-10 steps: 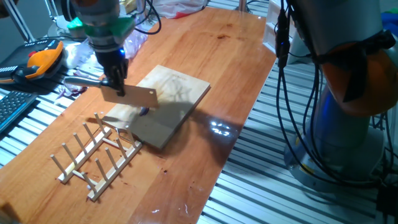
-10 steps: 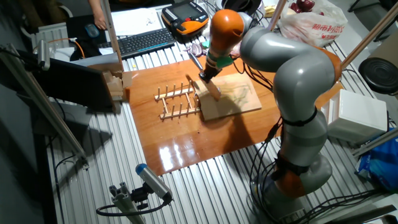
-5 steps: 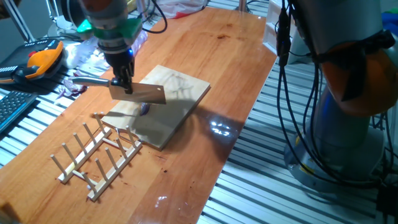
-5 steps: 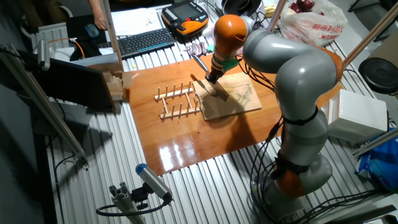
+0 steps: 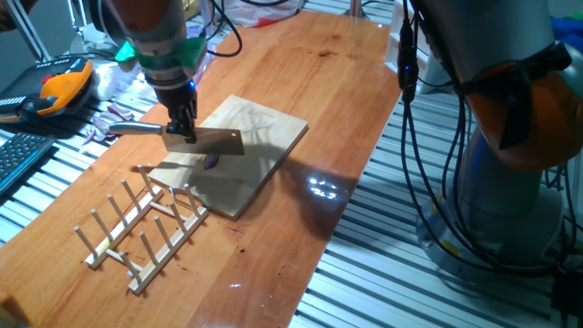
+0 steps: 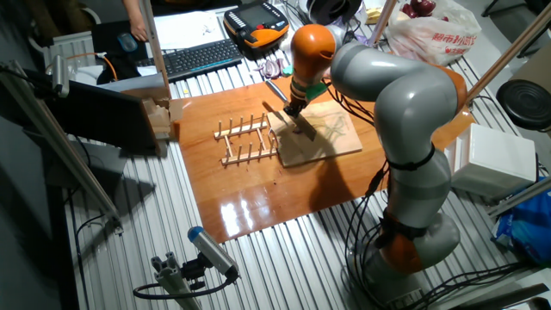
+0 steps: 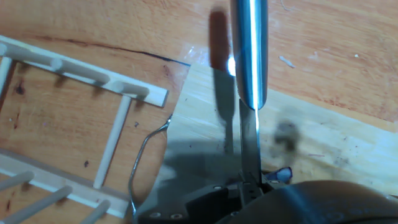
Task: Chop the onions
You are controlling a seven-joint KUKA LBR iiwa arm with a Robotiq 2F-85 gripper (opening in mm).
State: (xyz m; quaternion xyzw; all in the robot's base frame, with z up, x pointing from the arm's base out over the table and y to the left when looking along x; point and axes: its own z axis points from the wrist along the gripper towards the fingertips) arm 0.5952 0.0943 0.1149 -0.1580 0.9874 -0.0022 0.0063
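My gripper (image 5: 182,126) is shut on a cleaver-like knife (image 5: 206,140), blade edge down, steel handle sticking out to the left. It hangs just above the near-left part of the wooden board (image 5: 246,155). A tiny purple onion bit (image 5: 211,162) lies on the board right under the blade. In the hand view the knife (image 7: 250,74) runs up the middle and the onion bit (image 7: 283,175) lies just right of the blade on the board (image 7: 205,130). In the other fixed view my gripper (image 6: 293,107) holds the knife (image 6: 300,126) over the board (image 6: 331,136).
A wooden peg rack (image 5: 137,223) lies right beside the board's near-left end; it also shows in the hand view (image 7: 93,93). An orange teach pendant (image 5: 59,87) and clutter sit off the table's left side. A keyboard (image 6: 202,56) lies off the table's left side too, and a plastic bag (image 6: 430,34) lies behind the table.
My gripper has carried the knife a little to the right over the board, then settled slightly lower above the onion bit. The board and rack have not moved.
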